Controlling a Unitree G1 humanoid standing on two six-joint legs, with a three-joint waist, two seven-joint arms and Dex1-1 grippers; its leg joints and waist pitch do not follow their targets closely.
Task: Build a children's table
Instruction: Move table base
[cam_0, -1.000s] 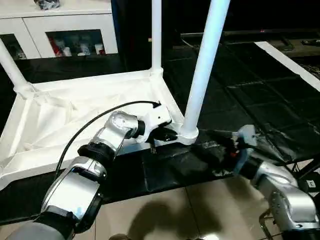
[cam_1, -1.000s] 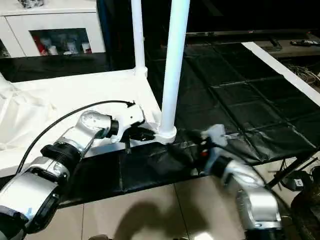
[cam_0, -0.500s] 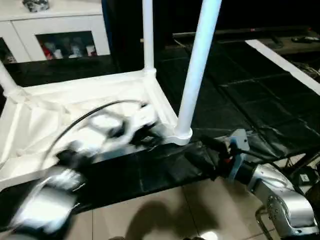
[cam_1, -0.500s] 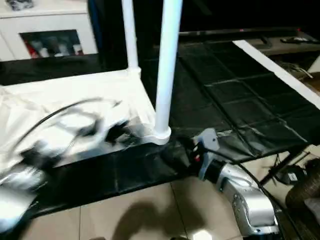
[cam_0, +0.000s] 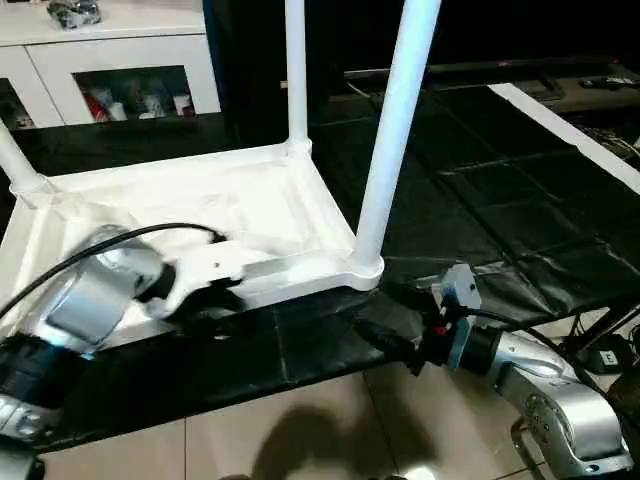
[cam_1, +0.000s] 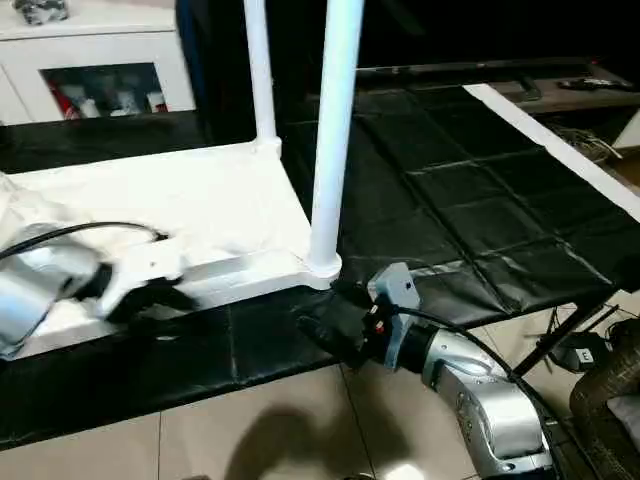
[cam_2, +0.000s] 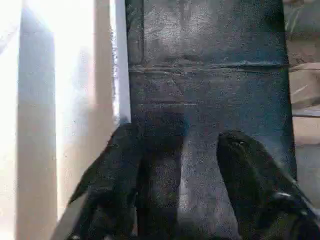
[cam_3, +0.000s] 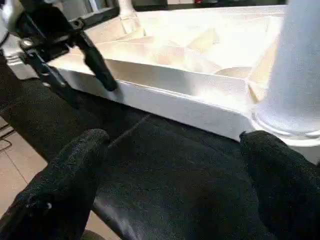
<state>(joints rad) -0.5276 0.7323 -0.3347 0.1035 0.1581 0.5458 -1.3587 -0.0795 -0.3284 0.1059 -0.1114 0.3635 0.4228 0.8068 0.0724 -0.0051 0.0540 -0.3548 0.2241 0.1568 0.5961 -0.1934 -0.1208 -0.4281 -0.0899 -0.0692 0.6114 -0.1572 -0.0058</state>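
While the tabletop (cam_0: 270, 215) lies upside down on the black mat (cam_0: 470, 200), three legs are seen standing in its corner sockets: the near leg (cam_0: 395, 130), the far leg (cam_0: 295, 70) and part of a third leg (cam_0: 15, 160) at the far left corner. The left gripper (cam_0: 205, 305) hovers at the near rim with fingers spread, empty. The right gripper (cam_1: 335, 320) sits beside the near leg's socket, fingers wide apart, holding nothing. The assembly appears close to done; the near left corner is hidden behind the left arm. To finish well, each leg should be pressed straight down into its socket, not sideways. The plastic is smooth, white and glossy; the legs are tapered tubes, the underside ribbed, the mat creased.
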